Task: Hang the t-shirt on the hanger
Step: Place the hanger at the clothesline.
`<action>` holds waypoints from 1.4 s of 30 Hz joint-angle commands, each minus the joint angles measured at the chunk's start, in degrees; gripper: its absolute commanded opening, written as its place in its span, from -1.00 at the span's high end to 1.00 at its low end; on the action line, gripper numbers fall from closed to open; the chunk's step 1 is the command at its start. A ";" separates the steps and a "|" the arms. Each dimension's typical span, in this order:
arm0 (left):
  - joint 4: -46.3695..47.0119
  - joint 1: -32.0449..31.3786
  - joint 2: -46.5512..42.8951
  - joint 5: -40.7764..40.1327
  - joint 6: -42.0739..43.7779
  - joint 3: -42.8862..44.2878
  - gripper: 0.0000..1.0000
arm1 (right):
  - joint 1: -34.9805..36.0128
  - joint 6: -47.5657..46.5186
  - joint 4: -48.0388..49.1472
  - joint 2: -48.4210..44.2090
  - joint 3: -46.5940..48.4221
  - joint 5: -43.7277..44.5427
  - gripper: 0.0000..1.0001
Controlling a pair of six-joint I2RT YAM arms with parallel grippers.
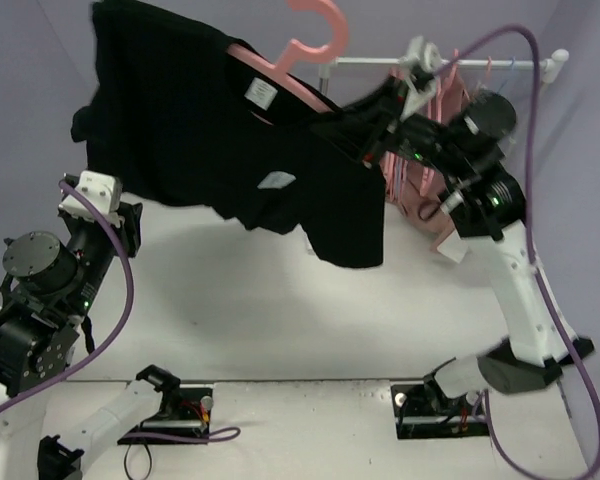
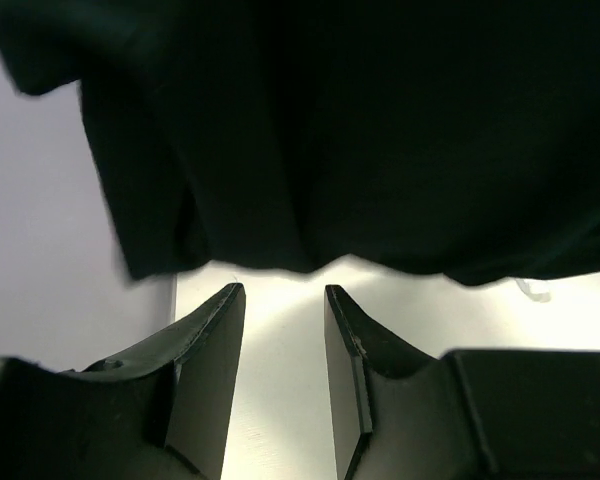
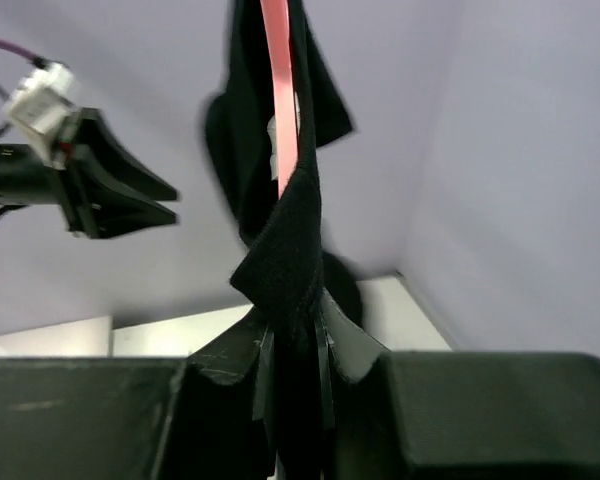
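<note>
Two white labels show on the black t-shirt (image 1: 180,130): a neck label (image 1: 260,93) just under the collar and a body label (image 1: 277,181) lower down the front. Print on both is too small to read.

T-shirt is off the tabletop (image 1: 280,310), hanging in the air over the far half, spread from the far-left corner toward centre. It is draped on the pink hanger (image 1: 315,40). The hook curls up above the collar, and one pink arm shows in the neck opening, slanting down to the right. Hanger tilted, left side high.

Right end effector (image 3: 295,350): fingers pinched narrow on a fold of t-shirt fabric at the lower, right shoulder. The pink hanger arm runs down into that fold. Cannot tell whether the fingers also catch the plastic under the cloth.

Left end effector (image 2: 285,300): fingers parted partway, nothing between them, just below the t-shirt's hem, toward the tabletop's left edge. Apart from the cloth.

Far-right corner: white rail (image 1: 450,62) carrying spare pink hangers (image 1: 448,88) and a dusty-pink garment (image 1: 420,195), behind the right arm.
</note>
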 commanded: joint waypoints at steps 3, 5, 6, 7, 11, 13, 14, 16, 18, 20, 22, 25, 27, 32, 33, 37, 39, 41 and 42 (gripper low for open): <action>2.82 0.38 0.48 1.09 -0.81 0.78 0.35 | -6.99 1.25 9.29 -11.93 -16.32 11.33 1.00; 2.82 0.38 0.78 1.39 -0.89 0.41 0.35 | -8.20 0.41 8.16 -13.97 -22.00 14.35 1.00; 2.75 0.38 0.87 1.78 -0.96 -0.06 0.35 | -8.71 -0.23 7.42 -16.11 -23.70 15.79 1.00; 2.74 0.38 0.88 1.86 -1.05 -0.38 0.35 | -9.74 -1.23 4.70 -17.41 -25.86 18.56 1.00; 2.91 0.38 1.55 2.83 -1.56 -1.51 0.35 | -10.39 -8.66 -6.77 -22.67 -29.34 29.50 1.00; 2.91 0.45 2.27 3.45 -2.02 -1.74 0.35 | -10.39 -10.87 -10.42 -24.41 -29.93 35.15 1.00; 2.93 0.40 2.69 3.95 -2.26 -1.76 0.35 | -10.39 -11.26 -12.54 -25.01 -30.19 37.06 1.00; 3.08 0.47 3.47 4.80 -2.79 -1.91 0.35 | -10.39 -11.86 -14.65 -26.70 -31.36 40.33 1.00; 3.16 0.47 4.03 5.34 -3.37 -1.97 0.35 | -10.39 -12.83 -18.95 -26.93 -30.69 43.35 1.00; 3.49 0.47 4.67 6.00 -3.79 -2.19 0.35 | -10.39 -13.65 -22.91 -26.05 -29.24 46.47 1.00; 3.74 0.47 4.99 6.82 -4.05 -2.51 0.35 | -10.39 -13.16 -24.80 -25.20 -29.04 49.10 1.00; 4.02 0.42 5.33 7.59 -4.78 -3.02 0.35 | -10.39 -10.83 -25.54 -24.46 -30.38 51.69 1.00; 4.01 0.38 5.28 7.79 -4.89 -3.54 0.35 | -10.44 -10.18 -25.47 -23.86 -31.52 53.68 1.00; 4.41 0.38 5.27 8.60 -5.61 -5.75 0.35 | -10.48 -10.50 -22.03 -18.85 -30.32 53.95 1.00; 4.49 0.46 5.20 8.95 -5.87 -6.18 0.35 | -10.48 -10.41 -21.68 -17.09 -28.59 53.08 1.00; 4.76 0.44 4.93 9.01 -6.14 -8.18 0.35 | -10.48 -9.06 -15.62 -12.66 -24.48 50.88 1.00; 4.75 0.47 4.92 8.80 -5.63 -8.25 0.35 | -10.48 -8.81 -14.16 -9.60 -21.09 50.79 1.00; 4.67 0.45 4.84 8.63 -5.36 -8.28 0.35 | -10.48 -8.16 -11.80 -7.25 -18.49 50.94 1.00; 4.76 0.47 4.75 8.54 -5.20 -8.25 0.35 | -10.48 -7.90 -10.55 -6.02 -17.65 51.18 1.00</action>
